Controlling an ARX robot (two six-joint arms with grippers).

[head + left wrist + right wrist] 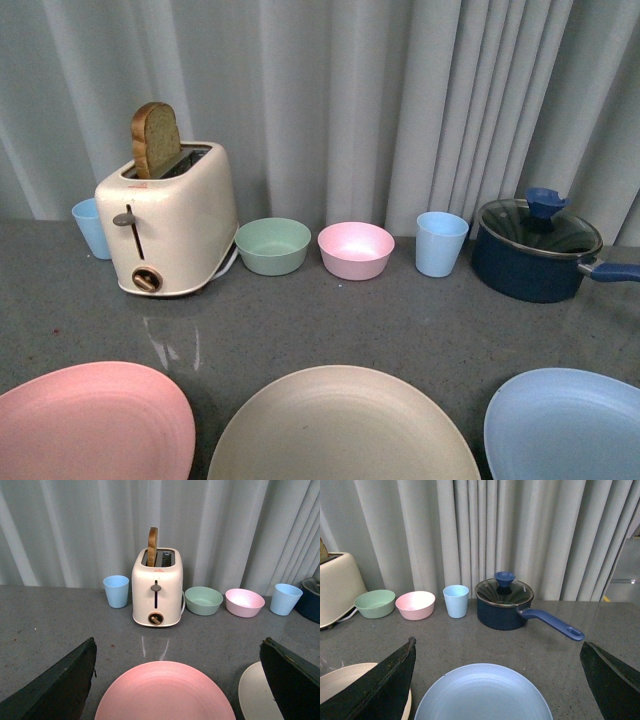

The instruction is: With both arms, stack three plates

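Left claw and right claw both gape wide.

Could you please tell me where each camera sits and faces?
Front view: on the body, facing the curtain past the round matte pink plate, beige plate, light blue plate; no arms.
Left wrist view: over the pink plate, facing the cream toaster; left fingers show.
Right wrist view: over the light blue plate, facing the blue lidded saucepan; right fingers show.
Both wrist views share the beige plate, green bowl, pink bowl.

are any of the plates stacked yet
No, the pink plate, beige plate and light blue plate lie side by side on the table.
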